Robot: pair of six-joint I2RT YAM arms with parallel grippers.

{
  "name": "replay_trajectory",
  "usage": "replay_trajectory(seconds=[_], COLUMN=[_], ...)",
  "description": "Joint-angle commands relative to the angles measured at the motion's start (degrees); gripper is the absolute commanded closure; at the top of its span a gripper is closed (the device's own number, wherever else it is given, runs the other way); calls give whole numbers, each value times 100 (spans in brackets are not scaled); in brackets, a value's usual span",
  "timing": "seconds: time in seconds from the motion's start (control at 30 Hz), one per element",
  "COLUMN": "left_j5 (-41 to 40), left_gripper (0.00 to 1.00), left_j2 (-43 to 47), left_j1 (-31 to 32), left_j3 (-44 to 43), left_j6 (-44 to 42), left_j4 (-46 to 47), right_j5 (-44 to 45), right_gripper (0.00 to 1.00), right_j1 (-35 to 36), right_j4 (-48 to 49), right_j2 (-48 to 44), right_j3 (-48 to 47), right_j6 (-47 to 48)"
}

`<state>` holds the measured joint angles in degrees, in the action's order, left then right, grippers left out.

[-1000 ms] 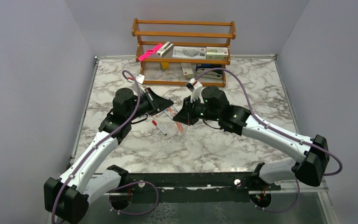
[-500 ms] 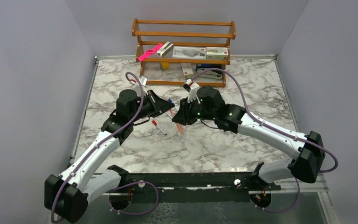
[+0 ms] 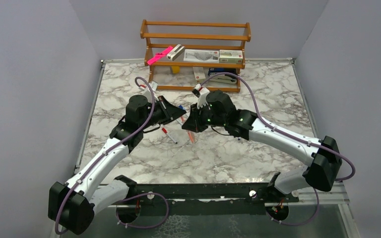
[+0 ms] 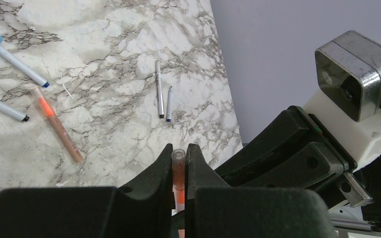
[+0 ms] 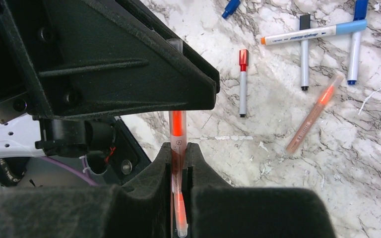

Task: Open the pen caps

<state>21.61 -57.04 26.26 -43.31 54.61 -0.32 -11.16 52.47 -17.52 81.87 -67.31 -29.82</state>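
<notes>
From where I stand, the job looks to be mid-pull on one pen, with most of the others not yet dealt with. The left gripper (image 4: 179,154) is clamped shut on one end of a slim translucent pen with an orange core (image 5: 177,126). The right gripper (image 5: 178,148) is pinched tight on its other end. The two sit nose to nose well above the middle of the white grey-veined marble table (image 3: 258,158). Whether the cap has come free of the barrel I cannot tell, because the joint is hidden between the fingers.

The rest lie loose on the stone. In the right wrist view a short white pen with a red cap (image 5: 242,82) sits just right of centre, capped. At the upper right are a white marker with a pale blue cap (image 5: 315,32), a black-ended marker (image 5: 304,54) and a dark blue-capped marker (image 5: 354,42), apparently all closed. A second translucent orange pen (image 5: 315,114) lies on a slant below them. A small blue piece (image 5: 230,7) at the top edge may be a loose cap, but I can't be sure.

The pens are smooth, glossy plastic cylinders, thin and likely slippery. The fingers are matte black and wedge-shaped with hard, flat faces. The tabletop looks polished and flat.
</notes>
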Motion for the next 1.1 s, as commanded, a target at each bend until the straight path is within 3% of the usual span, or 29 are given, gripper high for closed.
replay_trajectory(seconds=[0.0,0.17,0.5,1.07], left_j5=[-427,-899,-1109,-1374], left_gripper=[100,100,100,100], left_j2=[-197,-628,-1369,-1228], left_j1=[28,15,-337,-1178], left_j3=[-21,-197,-415,-384], left_j6=[-226,-530,-574,-999], left_j4=[425,672,1459,1518], right_j5=[-254,-652,-1133,-1555], right_gripper=[99,99,99,99], right_j1=[-26,-26,-26,-22], right_j4=[220,345,545,451], right_j2=[5,-75,-488,-1092], right_j3=[242,580,1485,2328], right_j6=[-167,-294,-527,-804])
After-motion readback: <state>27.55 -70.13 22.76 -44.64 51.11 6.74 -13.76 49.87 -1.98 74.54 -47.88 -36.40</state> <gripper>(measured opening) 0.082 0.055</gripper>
